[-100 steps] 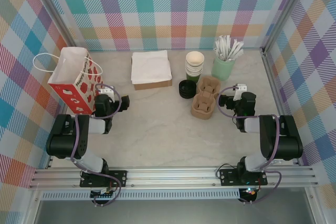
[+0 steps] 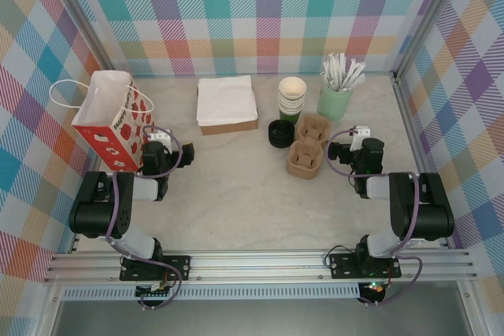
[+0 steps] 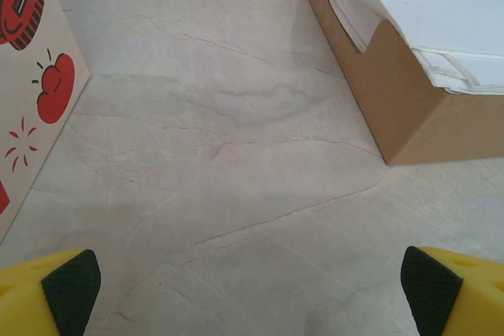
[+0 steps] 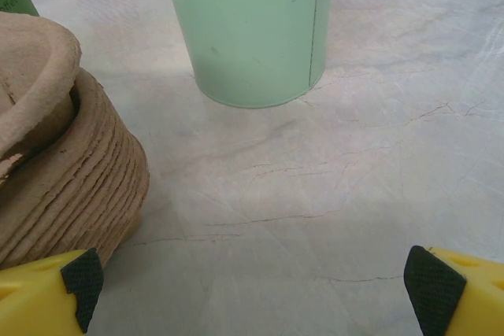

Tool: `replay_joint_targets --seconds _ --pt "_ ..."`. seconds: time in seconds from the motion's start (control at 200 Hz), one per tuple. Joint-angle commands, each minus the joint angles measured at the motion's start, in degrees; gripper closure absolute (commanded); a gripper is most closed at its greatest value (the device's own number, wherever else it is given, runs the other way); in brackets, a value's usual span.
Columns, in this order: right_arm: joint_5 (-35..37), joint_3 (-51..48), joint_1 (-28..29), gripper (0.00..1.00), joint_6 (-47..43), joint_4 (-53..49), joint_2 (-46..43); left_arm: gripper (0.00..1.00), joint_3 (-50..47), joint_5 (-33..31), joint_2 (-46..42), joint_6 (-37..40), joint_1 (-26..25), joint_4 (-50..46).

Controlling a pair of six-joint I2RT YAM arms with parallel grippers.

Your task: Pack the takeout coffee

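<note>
Right now both arms sit folded low, forearms level w/ the table, wrists aimed away from their bases. Left gripper (image 3: 250,289) has its jaws spread wide, holding nothing, well left of the carrier stack (image 2: 307,145). Right gripper (image 4: 253,279) is likewise wide apart & empty, just right of the carrier stack. A stack of black lids stands just left of it.

A pale, marble-veined tabletop (image 2: 236,186) fills the centre of the top view. Plaid walls (image 2: 268,13) in teal, orange, pink and purple enclose it at the top, left and right. Slim metal posts (image 2: 76,15) rise at the upper corners. An aluminium rail (image 2: 260,260) crosses the bottom. The light is soft and even.
</note>
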Motion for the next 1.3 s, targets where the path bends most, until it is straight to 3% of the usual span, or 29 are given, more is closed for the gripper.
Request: replay_joint_targets --seconds 0.0,0.18,0.25,0.395,0.51,0.585,0.78,0.965,1.15,1.295 --pt "-0.3 1.0 0.3 0.00 0.4 1.3 -0.2 0.00 0.7 -0.2 -0.5 0.2 -0.6 0.8" --pt "-0.3 0.9 0.3 0.00 0.5 1.4 -0.2 0.00 0.5 -0.6 -0.9 0.0 -0.6 0.9" --pt "4.2 1.7 0.3 0.00 2.5 -1.3 -2.1 0.00 0.7 -0.9 -3.8 -0.1 -0.6 -1.3" --pt "10.6 2.9 0.3 0.00 5.1 -10.1 -8.0 0.00 2.7 -1.3 -15.2 -1.3 -1.1 -14.9" --pt "10.8 3.0 0.3 0.00 5.8 -17.3 -14.6 0.00 4.4 -1.2 -23.6 -3.0 -2.9 -26.4" --pt "11.0 5.2 0.3 0.00 8.3 -27.4 -19.2 0.00 5.4 -0.2 -28.4 -5.5 -4.1 -32.5" --pt "6.4 13.9 0.3 0.00 20.2 -55.2 -30.5 0.00 12.3 5.4 -34.6 -21.8 -4.5 -52.0" --pt "-3.9 28.1 0.3 0.00 31.2 -79.8 -32.4 0.00 14.9 12.8 -34.4 -33.0 -6.9 -59.7" --pt "-15.6 40.1 1.6 0.00 40.7 -88.2 -28.6 0.01 15.9 18.6 -30.2 -40.1 -13.0 -59.4" --pt "-12.9 50.3 6.6 0.01 41.4 -92.0 -22.6 0.03 16.2 20.0 -25.6 -45.3 -18.1 -55.7"
